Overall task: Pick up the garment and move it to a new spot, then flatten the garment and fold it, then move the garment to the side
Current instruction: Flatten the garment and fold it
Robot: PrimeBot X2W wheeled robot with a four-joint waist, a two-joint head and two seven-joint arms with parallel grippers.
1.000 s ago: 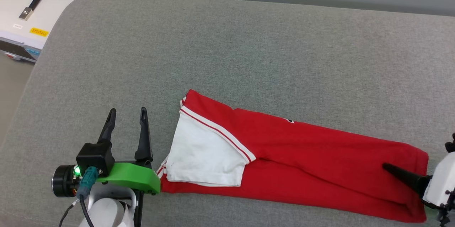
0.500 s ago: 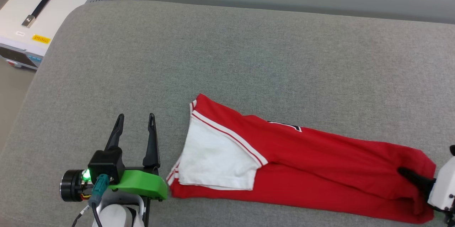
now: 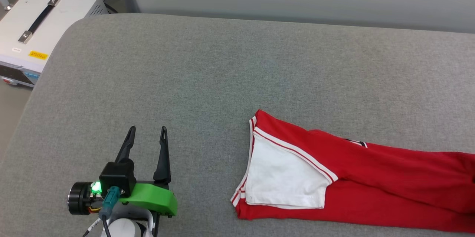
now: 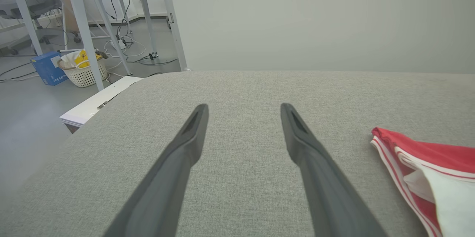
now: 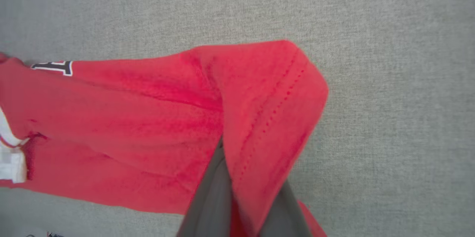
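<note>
The garment [image 3: 371,177] lies on the grey padded table [image 3: 222,62] as a long folded red strip. A white sleeve with striped trim lies on top at its left end. A bit of black numeral shows at its far edge. It runs off the right edge of the head view. In the right wrist view my right gripper [image 5: 248,181] is shut on the garment's [image 5: 148,118] red hem, which drapes over both fingers and hides their tips. My left gripper [image 3: 147,129] stands open over bare table, well left of the garment [image 4: 426,162], with nothing between its fingers [image 4: 185,148].
A white equipment box [image 3: 33,25] with a black handle stands beyond the table's left corner. The left wrist view shows white table legs [image 4: 85,25], a basket [image 4: 83,71] and a blue box [image 4: 46,68] on the floor there. A pale wall runs behind the table.
My right gripper shut on the hem and drew the garment to the right, away from the left gripper, passing out of the head view. The head camera also shifted. The left gripper stayed open.
</note>
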